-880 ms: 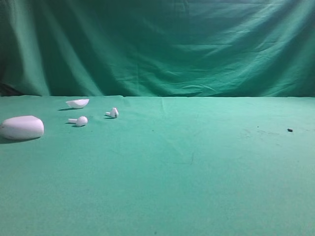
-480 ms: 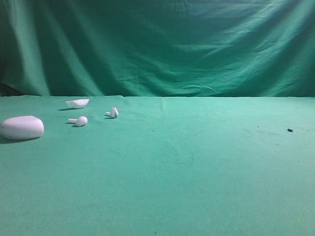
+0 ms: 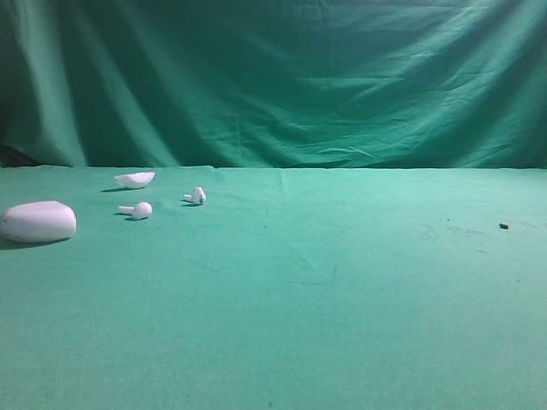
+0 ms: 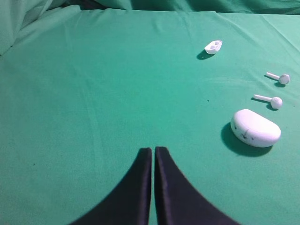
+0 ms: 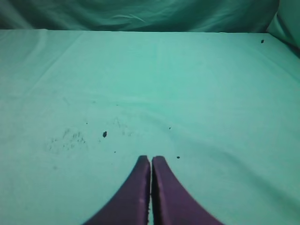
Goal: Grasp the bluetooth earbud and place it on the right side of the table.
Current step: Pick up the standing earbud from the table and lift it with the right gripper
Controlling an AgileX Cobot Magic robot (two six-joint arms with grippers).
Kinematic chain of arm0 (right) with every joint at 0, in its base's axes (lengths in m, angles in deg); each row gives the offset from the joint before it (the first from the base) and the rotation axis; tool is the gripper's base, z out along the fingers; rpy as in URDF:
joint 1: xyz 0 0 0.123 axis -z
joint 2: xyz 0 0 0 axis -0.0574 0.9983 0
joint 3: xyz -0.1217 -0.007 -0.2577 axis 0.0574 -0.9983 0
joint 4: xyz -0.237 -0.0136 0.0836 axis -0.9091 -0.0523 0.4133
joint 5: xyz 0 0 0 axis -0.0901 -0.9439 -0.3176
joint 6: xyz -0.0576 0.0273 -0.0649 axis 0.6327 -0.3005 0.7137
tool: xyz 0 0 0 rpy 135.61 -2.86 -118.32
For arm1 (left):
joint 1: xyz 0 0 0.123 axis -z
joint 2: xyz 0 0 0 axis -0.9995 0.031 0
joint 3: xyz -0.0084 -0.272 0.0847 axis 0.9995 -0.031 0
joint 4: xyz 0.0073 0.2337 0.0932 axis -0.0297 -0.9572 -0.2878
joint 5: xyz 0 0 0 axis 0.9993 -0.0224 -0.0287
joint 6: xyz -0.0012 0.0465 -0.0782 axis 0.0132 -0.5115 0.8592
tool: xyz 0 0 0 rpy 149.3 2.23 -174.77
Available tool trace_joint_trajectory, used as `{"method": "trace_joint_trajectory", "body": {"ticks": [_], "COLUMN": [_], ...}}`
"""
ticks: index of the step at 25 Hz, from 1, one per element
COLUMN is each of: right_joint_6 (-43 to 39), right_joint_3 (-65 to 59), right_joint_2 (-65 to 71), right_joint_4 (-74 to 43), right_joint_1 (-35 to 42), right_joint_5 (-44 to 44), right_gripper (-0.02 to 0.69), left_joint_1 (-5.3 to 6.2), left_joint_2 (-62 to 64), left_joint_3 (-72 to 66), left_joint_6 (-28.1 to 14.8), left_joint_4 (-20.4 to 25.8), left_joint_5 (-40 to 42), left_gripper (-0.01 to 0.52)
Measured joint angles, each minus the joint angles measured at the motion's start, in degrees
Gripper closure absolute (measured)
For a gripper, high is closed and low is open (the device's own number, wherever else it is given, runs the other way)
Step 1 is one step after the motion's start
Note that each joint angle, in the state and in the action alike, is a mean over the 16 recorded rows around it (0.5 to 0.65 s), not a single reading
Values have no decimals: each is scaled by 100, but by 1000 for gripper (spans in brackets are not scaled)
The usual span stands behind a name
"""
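Change: I am seeing nothing shifting since the earlier frames.
Earbud: the bluetooth earbud is lying far left on the table, beside the plain earbud and the case.
Handling: I am judging it light, hard and slippery; pinching across the rounded head looks best.
Jaws: the left gripper and the right gripper are both sitting pressed together, holding nothing.

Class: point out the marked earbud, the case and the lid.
earbud (image 3: 198, 196), exterior high view, on its rounded head.
case (image 3: 38, 221), exterior high view, middle of its top.
lid (image 3: 136, 179), exterior high view, its outer shell.
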Motion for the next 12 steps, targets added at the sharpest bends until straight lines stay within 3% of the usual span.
{"method": "trace_joint_trajectory", "body": {"ticks": [7, 12], "right_joint_6": [5, 13], "right_joint_3": [208, 844], "right_joint_2": [119, 743], "right_joint_4": [119, 205], "right_joint_1": [0, 0], "right_joint_5": [1021, 1095], "right_gripper": [665, 665], "left_joint_1": [0, 0], "left_joint_2": [0, 0], "left_joint_3": [0, 0], "left_joint_6": [0, 0], "left_joint_4": [0, 0], "left_joint_5": [0, 0], "left_gripper": [514, 514]}}
